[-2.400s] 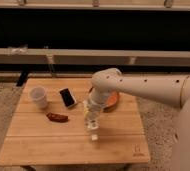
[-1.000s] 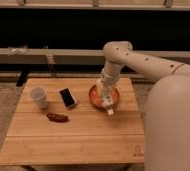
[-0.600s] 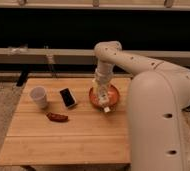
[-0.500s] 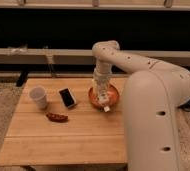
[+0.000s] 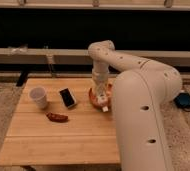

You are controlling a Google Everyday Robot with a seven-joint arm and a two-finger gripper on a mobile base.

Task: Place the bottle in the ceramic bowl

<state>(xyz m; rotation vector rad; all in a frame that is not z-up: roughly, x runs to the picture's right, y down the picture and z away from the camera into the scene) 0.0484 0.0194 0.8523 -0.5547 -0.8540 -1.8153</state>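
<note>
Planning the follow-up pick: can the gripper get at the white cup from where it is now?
Probably yes. The gripper hangs over the ceramic bowl; the white cup stands apart near the table's left edge. Only the phone lies between them, flat, so nothing tall blocks the way.

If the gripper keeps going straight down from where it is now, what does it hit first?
Most likely the bowl: the gripper points down right over it. Depth is hard to judge from this view.

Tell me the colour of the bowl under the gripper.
Orange-red ceramic bowl, under the gripper, camera view.
</note>
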